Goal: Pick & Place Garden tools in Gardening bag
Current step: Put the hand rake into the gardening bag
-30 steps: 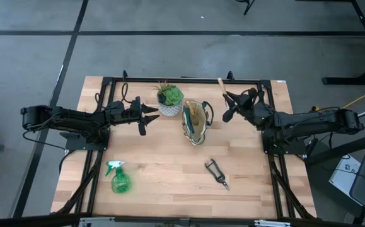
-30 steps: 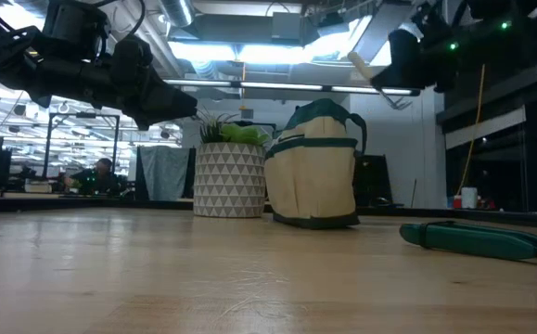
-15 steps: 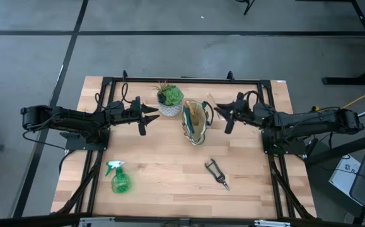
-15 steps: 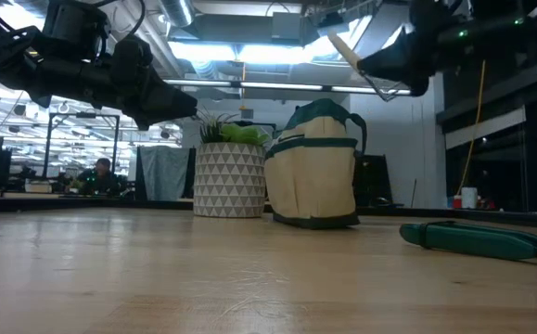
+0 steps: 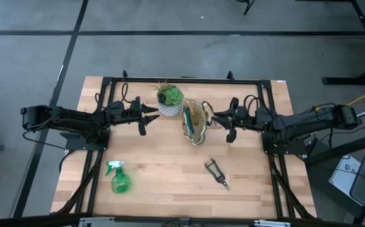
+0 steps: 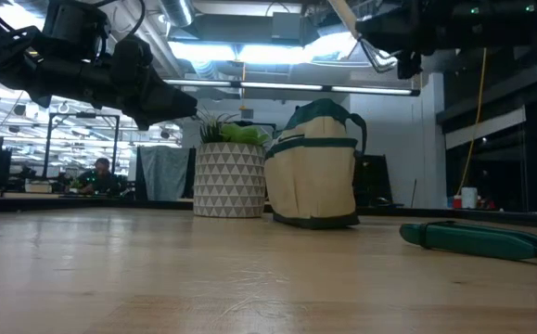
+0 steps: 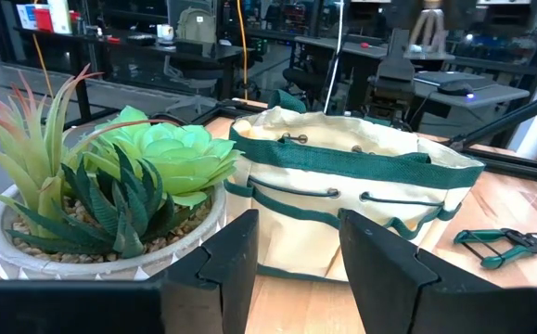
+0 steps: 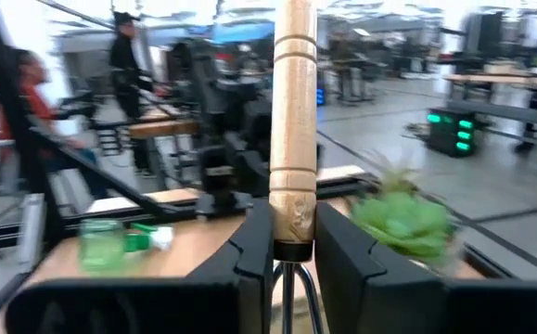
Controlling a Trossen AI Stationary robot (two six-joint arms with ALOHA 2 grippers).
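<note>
The tan gardening bag (image 5: 194, 122) with green trim stands upright at mid table, seen also in the low view (image 6: 313, 176) and in the left wrist view (image 7: 351, 199). My right gripper (image 5: 219, 120) hovers just right of it, shut on a garden tool with a light wooden handle (image 8: 294, 111). My left gripper (image 5: 152, 115) waits open left of the plant pot, its fingers (image 7: 240, 264) level and pointing at the bag. The green-handled pruner (image 5: 217, 172) and the green spray bottle (image 5: 119, 179) lie on the table nearer the front. My right gripper pinches the tool between its two fingers (image 8: 254, 246) at the handle's lower end (image 8: 293, 227), right by the dark collar where thin metal prongs begin. The fingers come level from the table's right, across the handle. The tool is lifted clear, its handle (image 6: 340, 13) slanting upward.
A green plant in a white patterned pot (image 5: 169, 99) stands just far-left of the bag, close in front of my left gripper (image 7: 110, 199). A black frame (image 5: 182, 80) runs round the table. A person (image 8: 124, 56) shows in the room beyond.
My right gripper has swung from near the table's far edge toward the bag, turning to face the table's left and carrying the wooden-handled tool along, still clear of the table. The tool's handle has tipped from pointing at the far edge to standing upward.
</note>
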